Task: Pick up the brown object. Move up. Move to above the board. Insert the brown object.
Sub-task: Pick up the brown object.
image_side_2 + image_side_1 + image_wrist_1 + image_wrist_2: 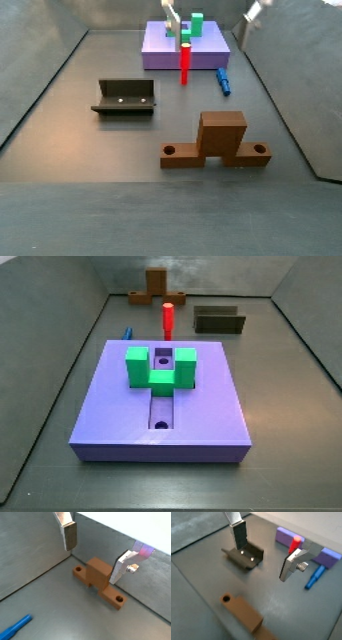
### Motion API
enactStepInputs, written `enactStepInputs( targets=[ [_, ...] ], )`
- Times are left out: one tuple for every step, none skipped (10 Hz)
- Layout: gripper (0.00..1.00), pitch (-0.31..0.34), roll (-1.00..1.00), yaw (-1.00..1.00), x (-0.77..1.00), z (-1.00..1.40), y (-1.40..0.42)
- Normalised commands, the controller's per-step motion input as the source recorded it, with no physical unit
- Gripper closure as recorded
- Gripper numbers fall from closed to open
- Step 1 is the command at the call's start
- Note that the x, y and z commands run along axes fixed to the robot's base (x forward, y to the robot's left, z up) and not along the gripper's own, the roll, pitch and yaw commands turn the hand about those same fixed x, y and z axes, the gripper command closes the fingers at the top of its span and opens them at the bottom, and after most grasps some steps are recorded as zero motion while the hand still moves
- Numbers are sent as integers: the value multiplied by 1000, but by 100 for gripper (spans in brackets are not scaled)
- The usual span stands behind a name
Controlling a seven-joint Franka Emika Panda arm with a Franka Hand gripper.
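Observation:
The brown object (99, 578) lies on the grey floor, a narrow bar with an upright post and a hole at each end. Both side views show it (155, 288) (217, 142), far from the board (160, 406). The board (158, 42) is a large lavender slab with a central slot and a green U-shaped block (162, 364). My gripper (96, 551) hangs open above the brown object, apart from it, with nothing between its fingers. In a side view only the fingertips of the gripper (211, 14) show at the frame's edge.
The dark fixture (124, 97) (244, 556) stands on the floor beside the brown object. A red cylinder (168, 320) stands upright in front of the board, with a blue pen (223, 80) lying near it. Grey walls (30, 559) enclose the floor.

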Motion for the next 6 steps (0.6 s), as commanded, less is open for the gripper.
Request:
enactStepInputs(
  targets=[
    [0,0,0,-320,-157,-551,711],
    [0,0,1,-340,-149,-729,706],
    [0,-21,11,-286,-91,-743,726],
    [0,0,0,0,109,-551,337],
    [0,0,-30,0,223,-460,146],
    [0,-33,-149,0,54,-354,31]
  ],
)
